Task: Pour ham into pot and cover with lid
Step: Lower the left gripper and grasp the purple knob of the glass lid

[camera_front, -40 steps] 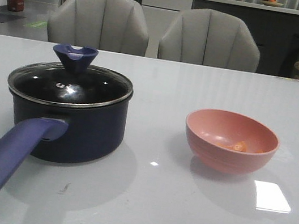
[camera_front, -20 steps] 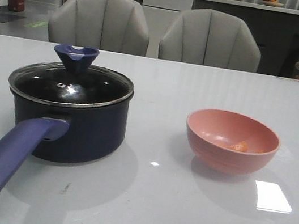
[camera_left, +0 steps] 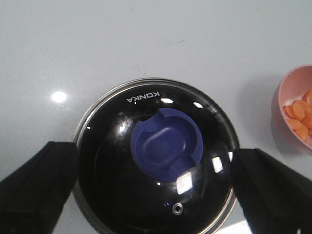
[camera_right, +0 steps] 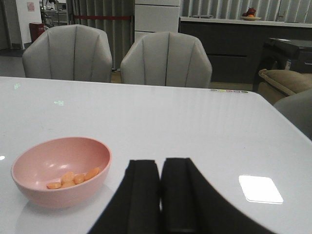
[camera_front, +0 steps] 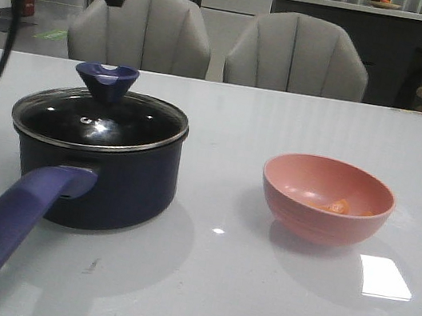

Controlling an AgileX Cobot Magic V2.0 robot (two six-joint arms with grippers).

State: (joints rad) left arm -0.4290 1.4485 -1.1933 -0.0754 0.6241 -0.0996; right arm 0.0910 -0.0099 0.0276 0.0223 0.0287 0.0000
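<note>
Lid (camera_front: 100, 118) on pot (camera_front: 94, 179), left on tabletop (camera_front: 205, 287); bowl (camera_front: 325, 200) right, ham (camera_front: 338, 205) inside; my left hand (camera_left: 156, 195) above lid.

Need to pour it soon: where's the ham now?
In the front view the ham lies in the pink bowl, right of the lidded pot.

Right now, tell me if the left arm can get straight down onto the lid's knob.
Probably yes. The left gripper is open above the lid, its fingers spread either side of the dark blue knob, with nothing between them. The pink bowl sits well off to the side.
</note>
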